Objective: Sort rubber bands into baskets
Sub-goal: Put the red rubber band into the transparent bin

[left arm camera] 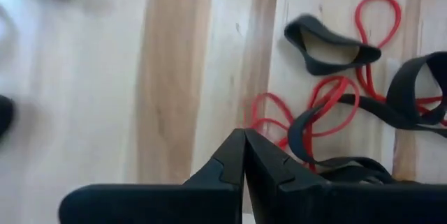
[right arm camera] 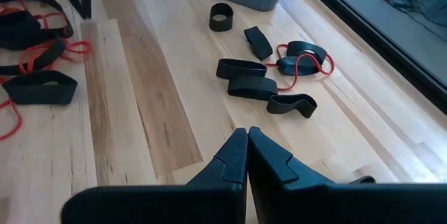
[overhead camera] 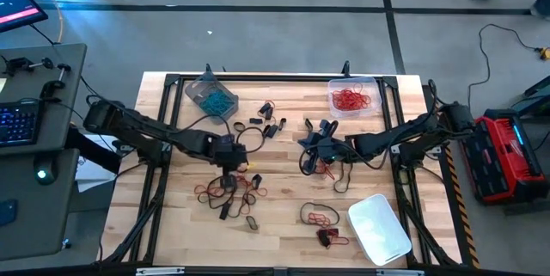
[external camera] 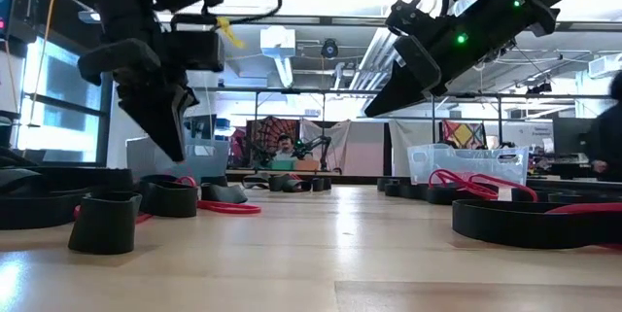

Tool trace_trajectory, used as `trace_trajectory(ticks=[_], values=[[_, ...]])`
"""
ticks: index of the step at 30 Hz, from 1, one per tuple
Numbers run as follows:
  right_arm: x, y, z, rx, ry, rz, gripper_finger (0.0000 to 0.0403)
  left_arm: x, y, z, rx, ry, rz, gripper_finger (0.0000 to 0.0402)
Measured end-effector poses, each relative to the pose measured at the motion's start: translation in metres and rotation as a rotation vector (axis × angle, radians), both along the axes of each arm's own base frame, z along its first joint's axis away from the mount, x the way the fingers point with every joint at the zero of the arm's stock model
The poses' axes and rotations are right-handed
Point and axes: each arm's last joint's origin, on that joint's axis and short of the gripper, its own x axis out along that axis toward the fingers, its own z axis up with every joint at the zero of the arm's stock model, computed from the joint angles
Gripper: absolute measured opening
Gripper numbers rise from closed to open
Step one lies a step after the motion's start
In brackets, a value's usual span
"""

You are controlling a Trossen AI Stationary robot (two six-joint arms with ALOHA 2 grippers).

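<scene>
Over the red and black rubber bands (overhead camera: 228, 192), left pincer (overhead camera: 229, 175) closed empty, right pincer (overhead camera: 311, 144) closed mid-table.

Rubber bands and three baskets on your table.
You have red and black rubber bands (overhead camera: 230, 192) in a loose tangle at the table's near left, more black ones (overhead camera: 268, 125) scattered mid-table, and a small red-and-black cluster (overhead camera: 320, 217) near the whitish basket (overhead camera: 378, 228), which lies tilted. Your grey-tinted basket (overhead camera: 210, 94) holds teal bands; your clear basket (overhead camera: 352, 95) holds red bands.
</scene>
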Motion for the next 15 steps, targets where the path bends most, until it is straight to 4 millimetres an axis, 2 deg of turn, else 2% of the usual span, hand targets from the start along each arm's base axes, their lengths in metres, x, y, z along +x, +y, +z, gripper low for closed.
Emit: trace_trajectory(ticks=[8, 15], values=[[0.003, 0.001, 0.003, 0.016, -0.029, 0.058, 0.0004, -0.002, 0.003, 0.023, 0.072, -0.142, 0.012, 0.0000], [0.006, 0.003, 0.008, 0.043, -0.093, 0.090, 0.0056, 0.002, 0.003, 0.039, 0.080, -0.292, -0.007, 0.0000]])
